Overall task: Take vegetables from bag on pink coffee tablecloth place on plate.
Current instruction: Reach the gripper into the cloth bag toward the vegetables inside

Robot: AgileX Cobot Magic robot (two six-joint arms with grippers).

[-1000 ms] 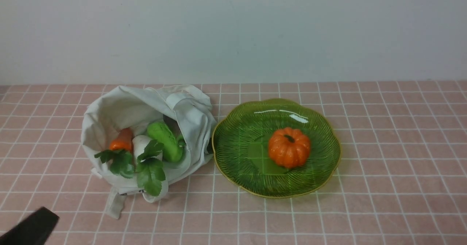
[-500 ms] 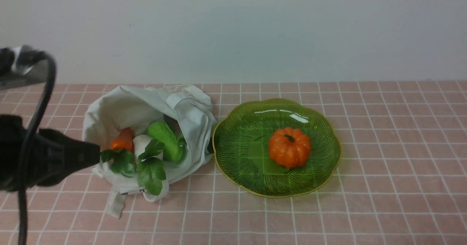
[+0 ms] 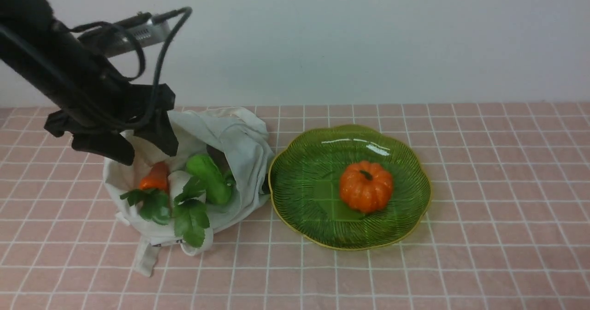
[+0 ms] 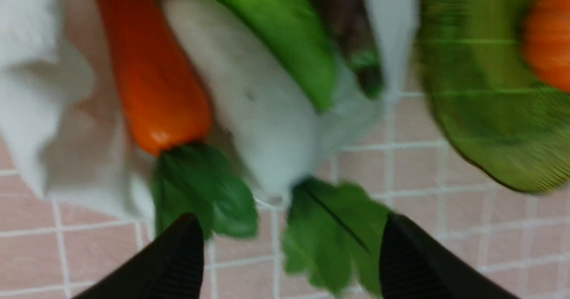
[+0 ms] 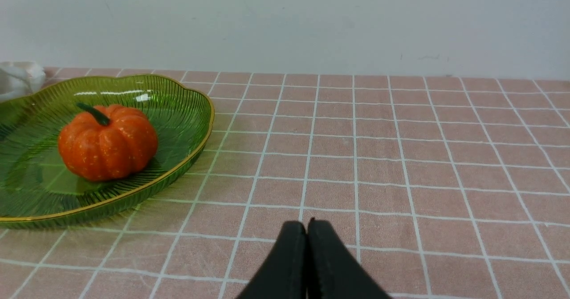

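The off-white bag (image 3: 235, 137) lies open on the pink tablecloth (image 3: 484, 185), left of the green plate (image 3: 295, 162). In its mouth lie the orange carrot (image 3: 156, 177), the white radish (image 3: 177, 181) and the green cucumber (image 3: 209, 178), with their leaves hanging out toward me. My left gripper (image 3: 143, 148) hovers just above the bag's far left side, open and empty. The left wrist view shows the carrot (image 4: 151, 76), radish (image 4: 249, 94) and cucumber (image 4: 280, 36) beyond the spread fingertips (image 4: 178, 254). My right gripper (image 5: 307, 228) is shut and empty, well above the cloth to the right of the plate (image 5: 196, 125).
A small ribbed orange pumpkin (image 3: 365, 186) sits on the plate right of centre; it also shows in the right wrist view (image 5: 107, 143). A bag strap (image 3: 146, 257) trails toward the near edge. A pale wall stands behind the table. Cables loop off the left arm.
My left arm has swung from the near left corner across to above the bag's far left side. The bag, the vegetables, the plate and the pumpkin have not moved.
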